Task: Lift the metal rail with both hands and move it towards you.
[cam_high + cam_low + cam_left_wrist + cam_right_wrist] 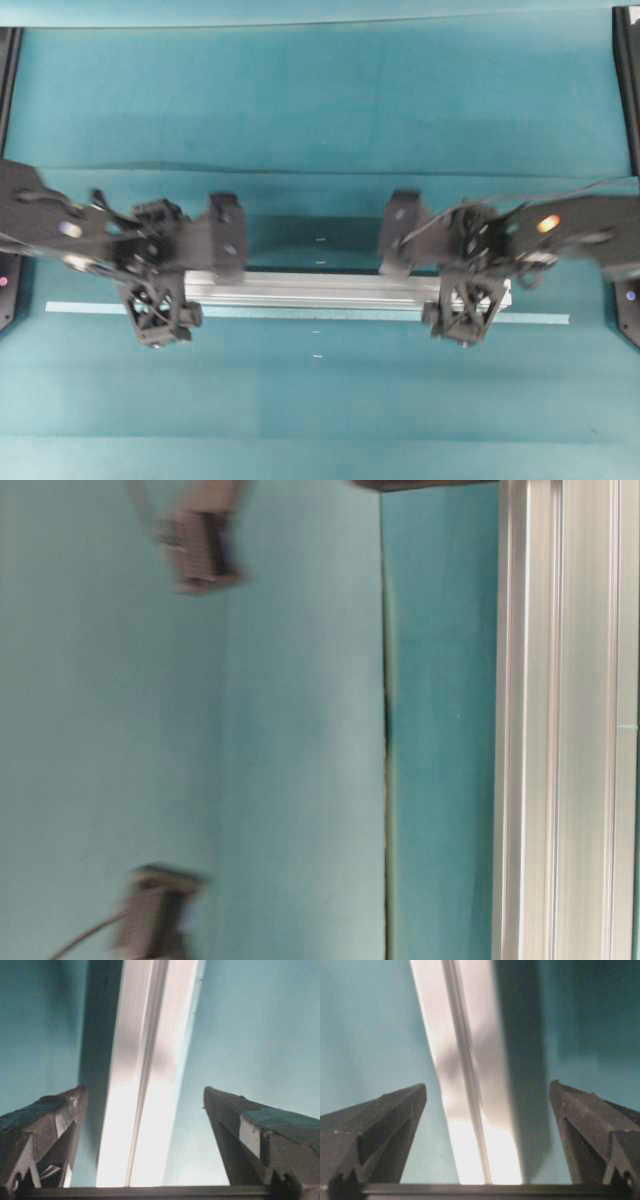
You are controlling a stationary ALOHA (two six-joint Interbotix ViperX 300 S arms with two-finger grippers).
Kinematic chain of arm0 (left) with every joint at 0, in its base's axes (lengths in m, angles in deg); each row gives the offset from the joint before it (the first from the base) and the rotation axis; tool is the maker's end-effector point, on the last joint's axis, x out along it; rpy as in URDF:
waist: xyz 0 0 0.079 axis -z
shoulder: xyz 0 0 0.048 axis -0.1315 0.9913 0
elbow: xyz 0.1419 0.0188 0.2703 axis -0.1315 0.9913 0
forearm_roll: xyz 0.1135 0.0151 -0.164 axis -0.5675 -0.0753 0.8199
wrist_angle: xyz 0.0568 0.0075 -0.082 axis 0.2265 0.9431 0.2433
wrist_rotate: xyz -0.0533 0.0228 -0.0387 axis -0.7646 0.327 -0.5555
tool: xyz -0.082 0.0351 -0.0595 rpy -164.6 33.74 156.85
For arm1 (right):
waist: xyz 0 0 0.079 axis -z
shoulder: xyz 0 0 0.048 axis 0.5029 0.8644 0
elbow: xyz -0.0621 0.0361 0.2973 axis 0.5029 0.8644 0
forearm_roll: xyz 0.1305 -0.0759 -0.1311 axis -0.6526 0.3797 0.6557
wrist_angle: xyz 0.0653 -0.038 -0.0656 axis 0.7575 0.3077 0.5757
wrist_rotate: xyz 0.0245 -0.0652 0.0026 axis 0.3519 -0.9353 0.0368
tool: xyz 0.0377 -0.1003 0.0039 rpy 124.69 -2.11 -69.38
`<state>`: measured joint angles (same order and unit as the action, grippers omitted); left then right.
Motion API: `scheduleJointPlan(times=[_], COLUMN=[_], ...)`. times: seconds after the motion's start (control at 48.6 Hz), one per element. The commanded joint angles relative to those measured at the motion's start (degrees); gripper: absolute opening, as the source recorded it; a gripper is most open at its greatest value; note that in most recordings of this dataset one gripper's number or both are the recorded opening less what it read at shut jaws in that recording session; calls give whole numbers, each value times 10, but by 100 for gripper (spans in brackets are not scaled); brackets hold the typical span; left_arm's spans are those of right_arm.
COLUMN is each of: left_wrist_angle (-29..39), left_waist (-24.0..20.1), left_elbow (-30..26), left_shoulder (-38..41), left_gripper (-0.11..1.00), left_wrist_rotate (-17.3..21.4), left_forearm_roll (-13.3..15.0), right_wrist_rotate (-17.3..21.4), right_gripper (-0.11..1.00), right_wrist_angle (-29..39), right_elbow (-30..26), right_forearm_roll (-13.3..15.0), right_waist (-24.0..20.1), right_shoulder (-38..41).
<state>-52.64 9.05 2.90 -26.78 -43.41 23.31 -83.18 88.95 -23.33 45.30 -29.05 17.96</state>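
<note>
Left gripper (142,1105): fingers spread wide, straddling the rail without touching.
Right gripper (487,1100): likewise wide apart.
Metal rail (330,290): flat on the table (320,100).

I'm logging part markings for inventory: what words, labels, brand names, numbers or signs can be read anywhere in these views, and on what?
None readable: no text shows on the metal rail, the pale-green tape strip or the teal table.
Small white marks on the table: too small to read.
</note>
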Motion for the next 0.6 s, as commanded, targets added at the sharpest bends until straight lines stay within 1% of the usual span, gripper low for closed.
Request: scheduleJointPlan(times=[0.0, 0.185, 0.308, 0.432, 0.576], left_wrist_angle=[-4, -5, -8, -27, -76], left_waist=[0, 0, 0, 0, 0], left_elbow=[-7, 1, 16, 30, 50], left_shoulder=[-42, -121, -169, -217, -264], left_gripper=[92, 92, 92, 92, 92], left_wrist_rotate=[3, 36, 59, 67, 68], left_forearm_roll=[-1, -1, -1, -1, 0], right_wrist_rotate=[-3, -4, -4, -11, -17], right_gripper=[100, 100, 100, 100, 100], right_wrist_angle=[-2, -1, -6, -30, -66], right_elbow=[-4, 8, 15, 40, 74], right_forearm_roll=[4, 5, 8, 19, 20], right_waist=[5, 25, 30, 33, 33], right_shoulder=[-33, -119, -175, -232, -292])
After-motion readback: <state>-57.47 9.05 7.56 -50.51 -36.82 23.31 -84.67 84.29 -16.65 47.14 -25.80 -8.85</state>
